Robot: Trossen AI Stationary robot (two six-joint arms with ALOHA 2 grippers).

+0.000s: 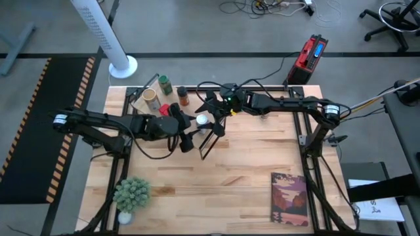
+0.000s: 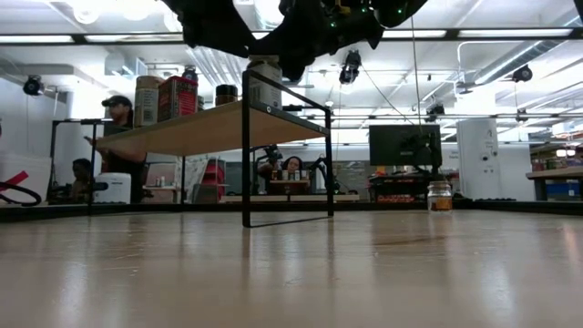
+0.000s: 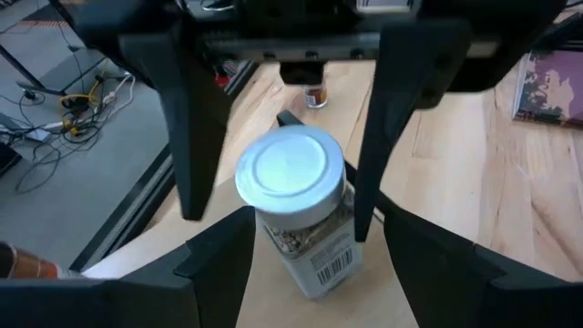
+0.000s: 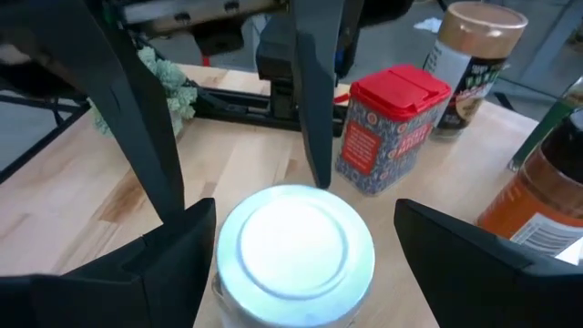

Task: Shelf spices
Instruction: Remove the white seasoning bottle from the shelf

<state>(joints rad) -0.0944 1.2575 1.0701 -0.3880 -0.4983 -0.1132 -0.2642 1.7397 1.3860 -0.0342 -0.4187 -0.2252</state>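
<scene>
The white-lidded jar (image 1: pixel 202 120) stands upright on the shelf (image 2: pixel 191 132), at the end with the black frame (image 1: pixel 209 143). My left gripper (image 3: pixel 317 214) comes from the table's left, open, its fingertips on either side of the jar's body. My right gripper (image 4: pixel 305 219) comes from the right, open wide, with a finger on each side of the lid. Farther along the plank stand a red tin (image 4: pixel 387 128), a tan-topped jar (image 4: pixel 474 55) and a dark-lidded brown jar (image 2: pixel 225 94). A small silvery-topped jar (image 2: pixel 440 196) stands on the tabletop. My left gripper's fingers (image 3: pixel 239 239) flank the jar's body (image 3: pixel 310 246) with a gap on at least one side; I cannot tell whether it touches. My right gripper has one finger (image 3: pixel 366 191) close along the jar's side; I cannot tell whether it touches.
A potted plant (image 1: pixel 132 195) stands at the table's near left and a book (image 1: pixel 289 198) lies at the near right. Bare tabletop lies between them. A green-lidded jar (image 1: pixel 164 84) stands at the shelf's far end. People (image 2: pixel 114 118) sit beyond the table.
</scene>
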